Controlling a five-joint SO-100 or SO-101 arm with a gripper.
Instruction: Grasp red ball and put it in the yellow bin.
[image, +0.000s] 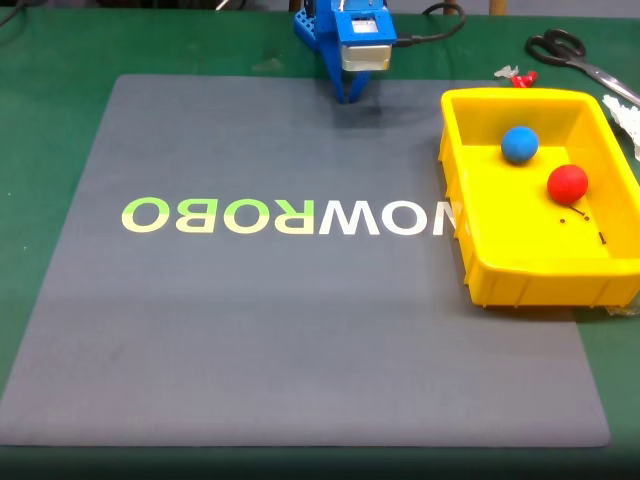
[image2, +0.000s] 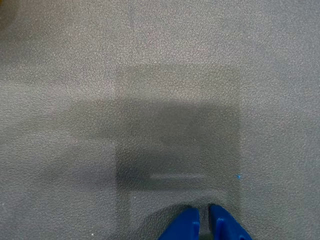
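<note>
The red ball (image: 567, 183) lies inside the yellow bin (image: 480, 250) at the right of the fixed view, toward the bin's right wall. A blue ball (image: 519, 144) rests in the same bin, a little farther back and to the left. My blue gripper (image: 349, 97) hangs at the far edge of the grey mat, well left of the bin, pointing down. In the wrist view its two blue fingertips (image2: 186, 224) stand close together at the bottom edge, with a thin gap and nothing between them, over bare mat.
A grey mat (image: 300, 330) with "NOWROBO" lettering (image: 285, 217) covers most of the green table. Scissors (image: 575, 55) and small scraps (image: 515, 75) lie behind the bin at the back right. A black cable (image: 430, 35) runs from the arm's base.
</note>
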